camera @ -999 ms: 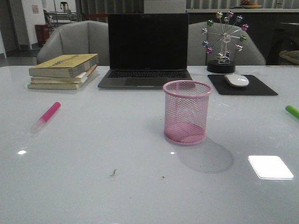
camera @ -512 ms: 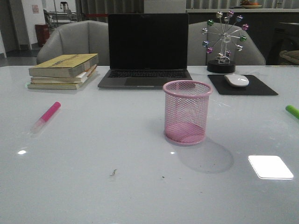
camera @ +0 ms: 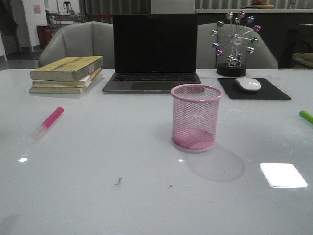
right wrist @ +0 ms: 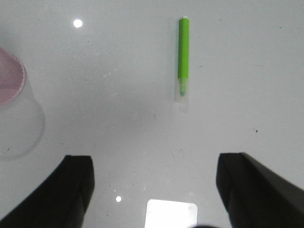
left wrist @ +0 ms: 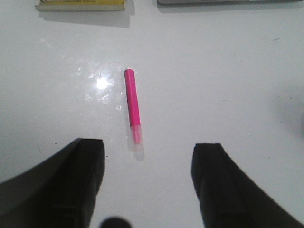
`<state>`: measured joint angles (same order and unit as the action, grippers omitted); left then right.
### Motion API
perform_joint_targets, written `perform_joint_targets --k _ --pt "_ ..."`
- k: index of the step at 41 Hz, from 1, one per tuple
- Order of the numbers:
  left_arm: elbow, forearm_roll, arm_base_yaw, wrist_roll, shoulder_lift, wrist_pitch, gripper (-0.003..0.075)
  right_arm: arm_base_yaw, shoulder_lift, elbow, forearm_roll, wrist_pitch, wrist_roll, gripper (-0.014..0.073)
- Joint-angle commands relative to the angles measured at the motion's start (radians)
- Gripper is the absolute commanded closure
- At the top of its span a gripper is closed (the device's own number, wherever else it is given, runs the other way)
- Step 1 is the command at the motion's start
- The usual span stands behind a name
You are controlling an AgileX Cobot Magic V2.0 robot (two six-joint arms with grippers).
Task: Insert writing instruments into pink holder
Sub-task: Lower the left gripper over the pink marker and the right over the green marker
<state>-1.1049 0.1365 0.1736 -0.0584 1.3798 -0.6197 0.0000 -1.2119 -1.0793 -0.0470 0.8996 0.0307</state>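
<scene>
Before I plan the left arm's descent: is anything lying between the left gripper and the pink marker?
No. In the left wrist view, only bare white table lies between the open left gripper and the pink marker.

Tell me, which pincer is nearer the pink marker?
The left. Its open pincer hangs over the table with the pink marker lying just ahead of its fingers; the right pincer faces the green marker instead.

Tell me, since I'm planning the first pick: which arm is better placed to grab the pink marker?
Left. Its open left gripper hangs over the pink marker, which lies on the table's left side; the right gripper faces the green marker.
</scene>
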Motion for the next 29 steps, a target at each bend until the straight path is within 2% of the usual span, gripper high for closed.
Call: perform_joint_targets --k 1,10,20,29 --pt "-0.111 0.014 0.008 0.011 0.069 0.005 0.0252 -0.005 -0.039 -0.079 -0.015 -0.045 0.009 -0.0031" --pt "-0.282 0.014 -0.011 0.011 0.259 -0.109 0.0252 -0.005 -0.172 -0.210 -0.015 -0.001 0.009 -0.0031" --pt "-0.432 0.018 -0.045 0.011 0.397 -0.150 0.0252 -0.006 -0.313 -0.352 -0.015 0.045 0.009 -0.0031" --pt "-0.517 0.027 -0.062 0.011 0.486 -0.167 0.0252 -0.021 -0.392 -0.394 -0.020 0.038 0.008 -0.0031"
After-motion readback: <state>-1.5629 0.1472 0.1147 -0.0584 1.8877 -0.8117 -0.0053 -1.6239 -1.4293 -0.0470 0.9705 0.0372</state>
